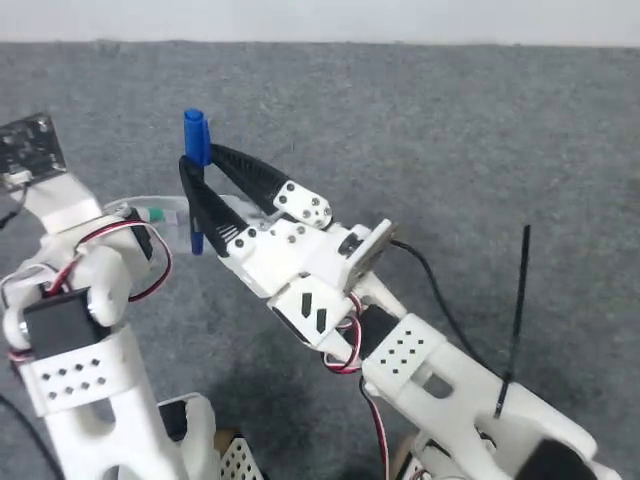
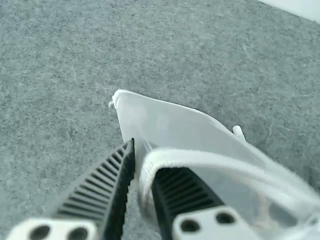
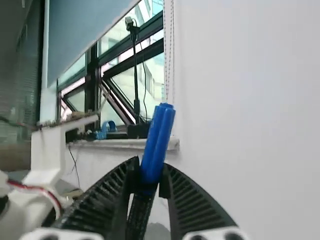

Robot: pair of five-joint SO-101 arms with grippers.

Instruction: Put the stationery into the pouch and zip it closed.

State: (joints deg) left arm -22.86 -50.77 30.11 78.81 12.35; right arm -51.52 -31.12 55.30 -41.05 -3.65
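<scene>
Two tools are both loaded. We see the right tool (image 1: 198, 160) clamped on a blue pen (image 1: 196, 130), whose long axis stands upright above the grey surface (image 1: 450, 130). The clear pouch (image 1: 160, 213) sits just left of the pen's lower end, its white zip rim pinched by the left tool (image 2: 142, 160). We judge the pen's lower end must swing left into that mouth. We can read no writing.
</scene>
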